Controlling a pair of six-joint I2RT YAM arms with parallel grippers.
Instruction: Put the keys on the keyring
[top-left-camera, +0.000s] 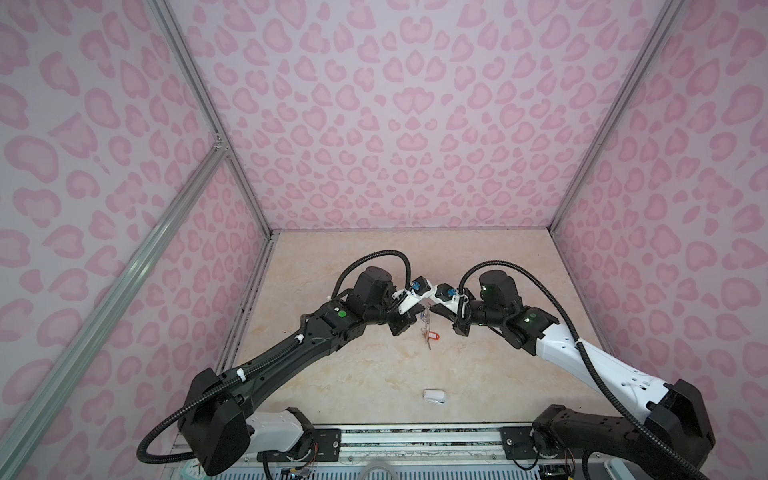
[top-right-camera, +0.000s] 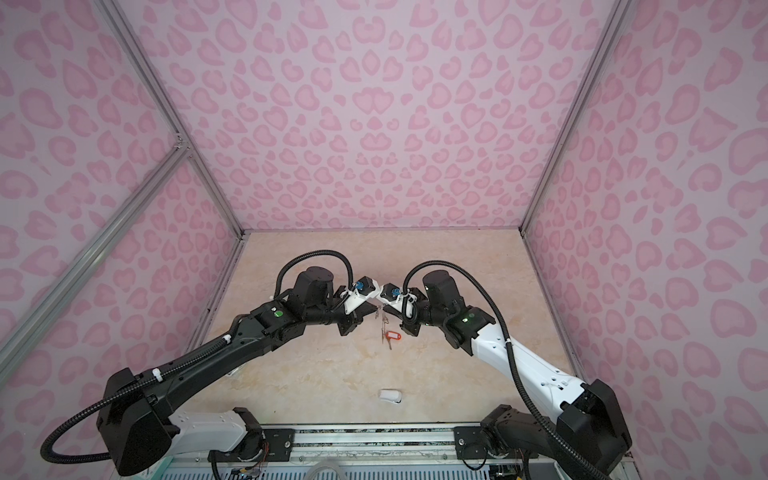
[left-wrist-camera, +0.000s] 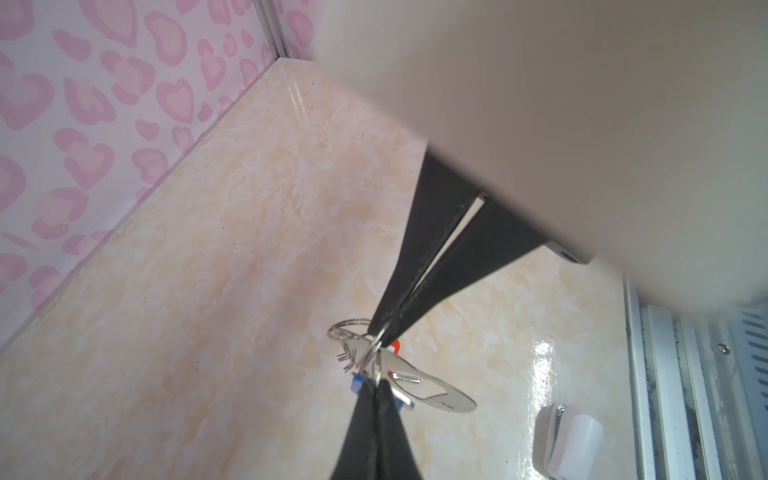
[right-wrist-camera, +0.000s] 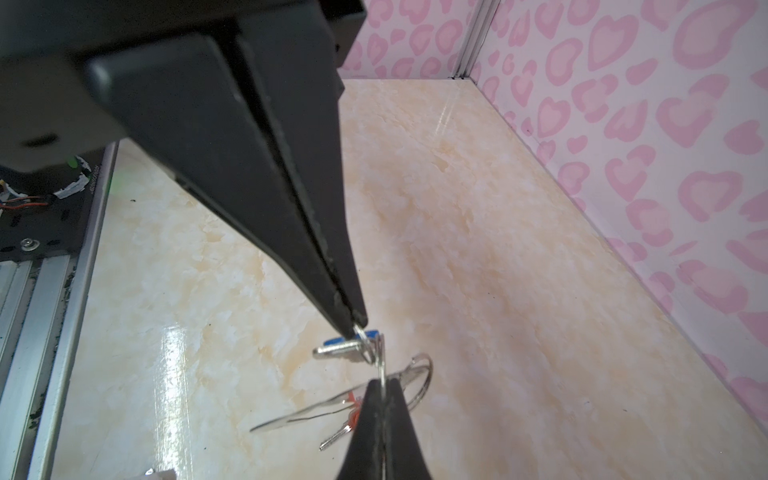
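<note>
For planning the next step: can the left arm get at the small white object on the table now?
Probably not yet. Nothing on the table blocks the way to the white object, but the left gripper is shut on the keyring and would first have to let go.

Robot lab test cell: printed pink-heart wall panels (top-left-camera: 415, 124) on aluminium extrusion frame (top-left-camera: 199, 83), marble-look tabletop (top-left-camera: 353, 374), left arm (top-left-camera: 282, 357) and right arm (top-left-camera: 602, 365) bolted to slotted rail (top-left-camera: 415, 436), frame bottom.
</note>
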